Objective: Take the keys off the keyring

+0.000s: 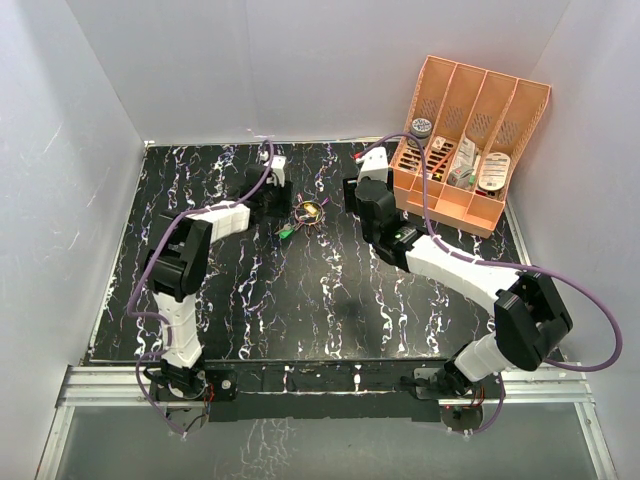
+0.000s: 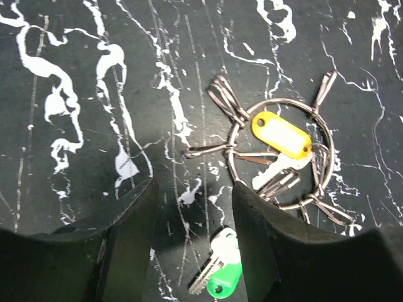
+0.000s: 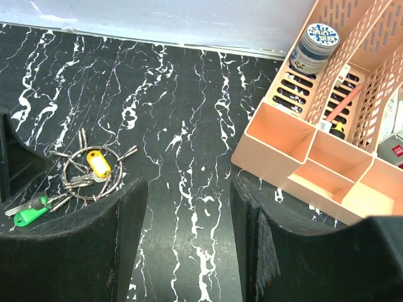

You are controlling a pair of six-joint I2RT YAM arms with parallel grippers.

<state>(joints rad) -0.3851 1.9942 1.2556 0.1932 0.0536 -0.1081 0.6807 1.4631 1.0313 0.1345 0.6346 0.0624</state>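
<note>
While the keyring (image 2: 276,100) is lying flat on the black table (image 1: 250,310), the left gripper (image 2: 192,251) is standing part open, holding nothing. The green key (image 2: 221,272) is showing in its gap at 6 o'clock; the keyring, carrying the yellow key (image 2: 281,134), is lying just beyond at 1 o'clock. Being thin, light, stiff and probably slippery, it is calling for a pinch on bare wire. The right gripper (image 3: 189,245) is part open and empty too, the keyring lying well apart at 10 o'clock.

A peach organiser (image 1: 447,207) — small jar (image 1: 421,128) inside — on black marbled table (image 1: 300,300).
</note>
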